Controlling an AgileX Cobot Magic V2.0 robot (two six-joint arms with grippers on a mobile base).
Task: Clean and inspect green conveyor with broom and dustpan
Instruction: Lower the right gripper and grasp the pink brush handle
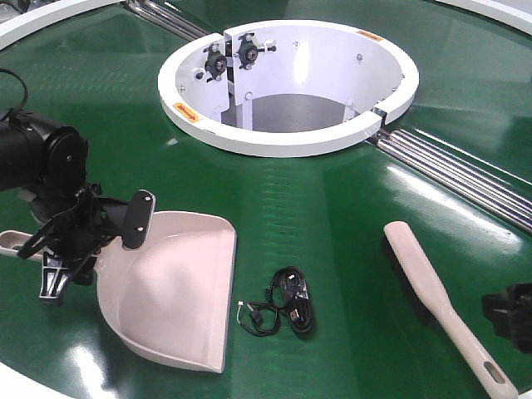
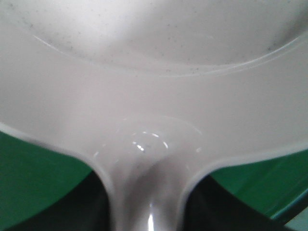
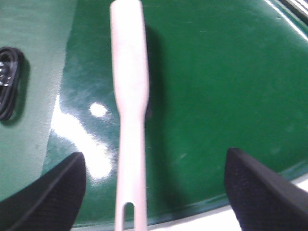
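Across the front view, the left gripper [image 1: 91,237] straddled the neck of the one dustpan [image 1: 179,291] on the green conveyor [image 1: 332,208]; one broom [image 1: 428,287] and one cable bundle [image 1: 287,312] lay rightward. From the left wrist, the neck sat between the jaws; whether they pinched it I could not tell. Under the right wrist, the right gripper [image 3: 155,161] gaped wide, still short of the broom handle, off-centre, so closing now would grip nothing.
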